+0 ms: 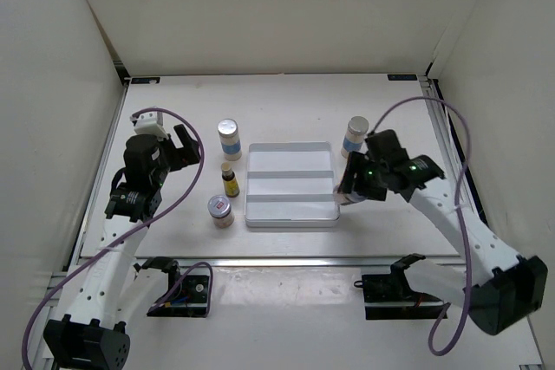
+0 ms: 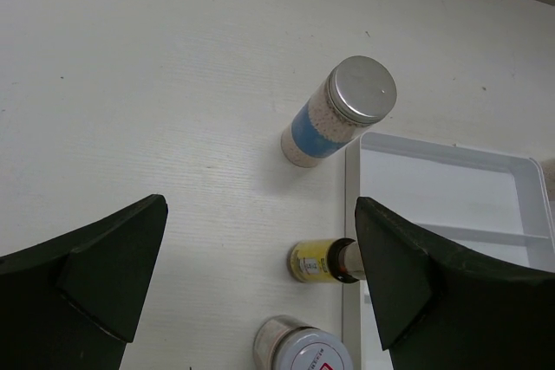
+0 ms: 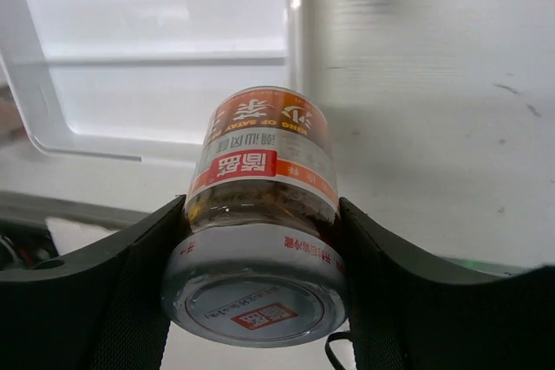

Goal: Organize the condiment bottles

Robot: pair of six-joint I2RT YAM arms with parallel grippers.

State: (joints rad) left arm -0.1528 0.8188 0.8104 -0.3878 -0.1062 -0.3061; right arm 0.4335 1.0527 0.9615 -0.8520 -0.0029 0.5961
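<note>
- The right gripper has its jaws closed partway on a red jar, a finger on each side just below the lid. The lid faces the wrist camera.
- Step in hand, as I judge it: carrying this jar to the tray, which lies just ahead of the jaws and to their left.
- The next move calls for lifting the jar over the tray's rim, centring it on a compartment, and keeping it upright before release.
- The left gripper hangs with its jaws wide and holds nothing. Ahead of the jaws stands a blue jar. A yellow bottle sits beside the right finger, and a second red jar sits between the jaws, low in view.
- Writing: the held jar's orange-red label carries white Chinese characters, upside down in this view. The lid has a red badge and a ring of print. The small Latin text is too fine to read.
</note>
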